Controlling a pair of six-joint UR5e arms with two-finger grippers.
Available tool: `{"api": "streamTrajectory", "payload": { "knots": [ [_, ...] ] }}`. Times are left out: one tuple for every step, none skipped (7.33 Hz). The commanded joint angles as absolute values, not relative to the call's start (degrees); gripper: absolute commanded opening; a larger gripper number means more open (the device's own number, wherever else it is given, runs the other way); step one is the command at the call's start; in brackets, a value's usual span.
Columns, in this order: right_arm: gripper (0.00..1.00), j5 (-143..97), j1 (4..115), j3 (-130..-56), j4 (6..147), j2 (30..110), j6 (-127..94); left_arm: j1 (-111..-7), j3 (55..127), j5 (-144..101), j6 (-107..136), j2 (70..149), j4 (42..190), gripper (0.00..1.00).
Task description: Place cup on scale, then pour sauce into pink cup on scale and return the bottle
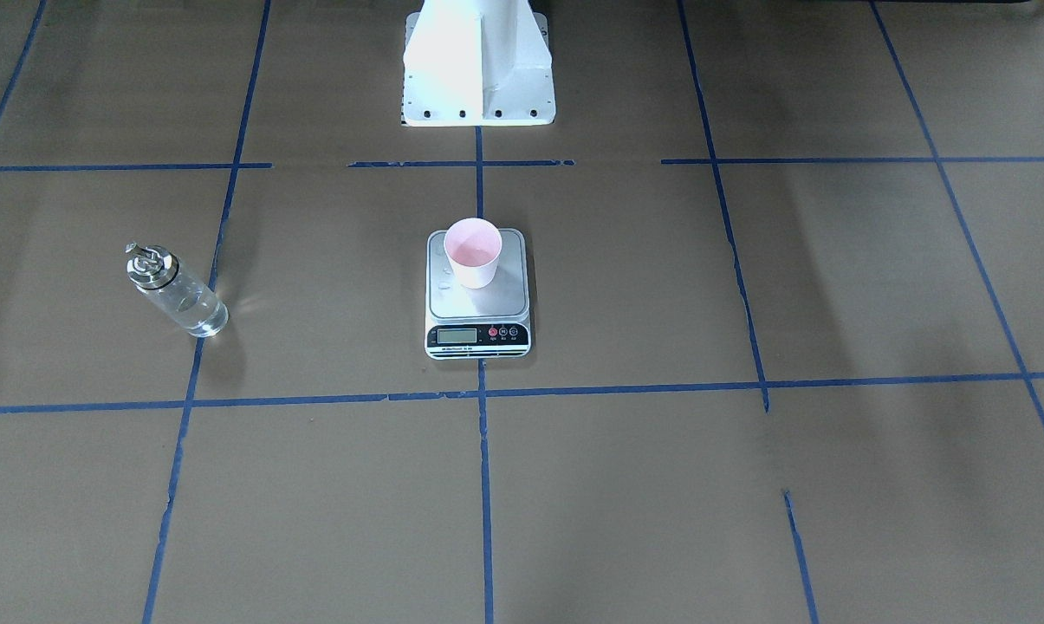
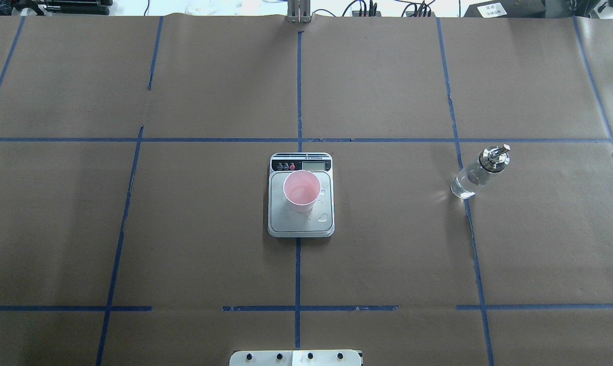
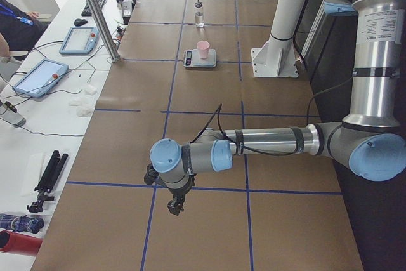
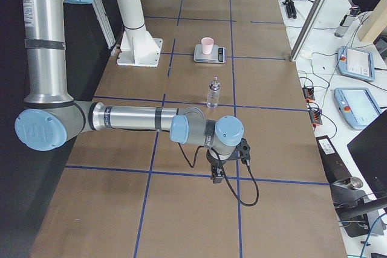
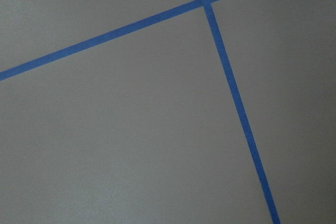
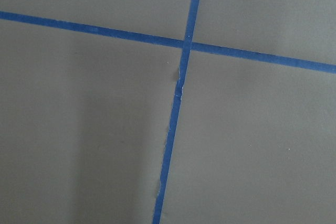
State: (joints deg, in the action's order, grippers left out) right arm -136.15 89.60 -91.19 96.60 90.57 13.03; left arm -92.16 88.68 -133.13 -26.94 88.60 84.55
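The pink cup (image 1: 472, 253) stands upright on the silver scale (image 1: 478, 305) at the table's middle; it also shows in the overhead view (image 2: 301, 191). A few clear drops lie on the scale's platform (image 2: 324, 217). The glass bottle (image 2: 479, 172) with its silver spout stands upright on my right side, clear sauce (image 1: 194, 312) in its lower part. Nothing holds either. My left gripper (image 3: 174, 206) hangs over the table's left end and my right gripper (image 4: 216, 175) over the right end, both far from the scale. I cannot tell whether they are open or shut.
The white robot base (image 1: 478, 61) stands behind the scale. Blue tape lines (image 2: 298, 91) grid the brown table. In the exterior left view, tablets (image 3: 39, 77), cables and an aluminium post (image 3: 96, 11) sit beyond the table's left edge, with a person's arm at the edge.
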Motion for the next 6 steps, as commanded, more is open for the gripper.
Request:
{"api": "streamTrajectory", "payload": {
  "knots": [
    [1.0, -136.1, 90.3, -91.2, 96.6, 90.3, 12.8, -92.3, 89.9, -133.2, -23.7, 88.6, 84.6, 1.0],
    [1.0, -136.1, 90.8, -91.2, 96.6, 90.3, 12.8, -92.6, 90.1, -133.2, -22.2, 88.7, 84.9, 1.0],
    [1.0, -136.1, 91.1, -91.2, 96.6, 90.3, 12.8, -93.8, 89.7, -133.2, -21.8, 88.6, 87.7, 1.0],
    [1.0, -136.1, 91.1, -91.2, 96.6, 90.2, 12.8, -93.9, 89.6, -133.2, -19.4, 88.6, 89.9, 1.0],
    [1.0, -136.1, 91.4, -91.1, 96.6, 90.2, 12.8, -93.9, 89.6, -133.2, -17.6, 88.5, 91.9, 1.0],
    [1.0, -136.1, 91.4, -91.1, 96.6, 90.1, 12.8, -94.0, 89.6, -133.2, -15.5, 88.3, 92.6, 1.0]
  ]
}}
